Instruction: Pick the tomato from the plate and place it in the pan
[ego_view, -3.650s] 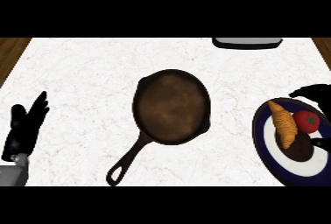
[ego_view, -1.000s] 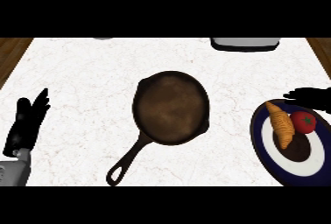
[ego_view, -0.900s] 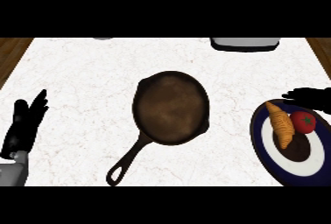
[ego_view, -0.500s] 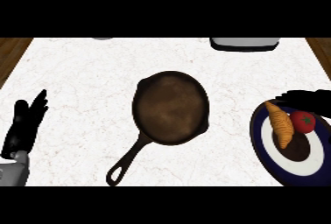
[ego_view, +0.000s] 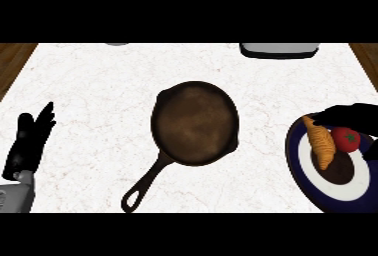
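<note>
A red tomato (ego_view: 345, 138) lies on a white plate with a dark blue rim (ego_view: 297, 156) at the right edge, next to an orange croissant (ego_view: 320, 142). My right hand (ego_view: 350, 115) hovers over the plate's far side, just above the tomato, fingers bent toward it but closed on nothing. A dark cast-iron pan (ego_view: 195, 122) sits in the middle of the counter, handle (ego_view: 145, 186) pointing down-left, with nothing in it. My left hand (ego_view: 29, 141) rests open at the left edge, fingers up.
A grey-white container (ego_view: 279, 49) stands at the counter's back right. A small grey object (ego_view: 117, 44) shows at the back edge. Brown wood (ego_view: 13, 59) borders the white marble counter on both sides. A dark patch (ego_view: 341, 171) lies on the plate's middle.
My right hand has come down and left over the plate, closer to the tomato. The left hand, pan, tomato and croissant have not moved.
</note>
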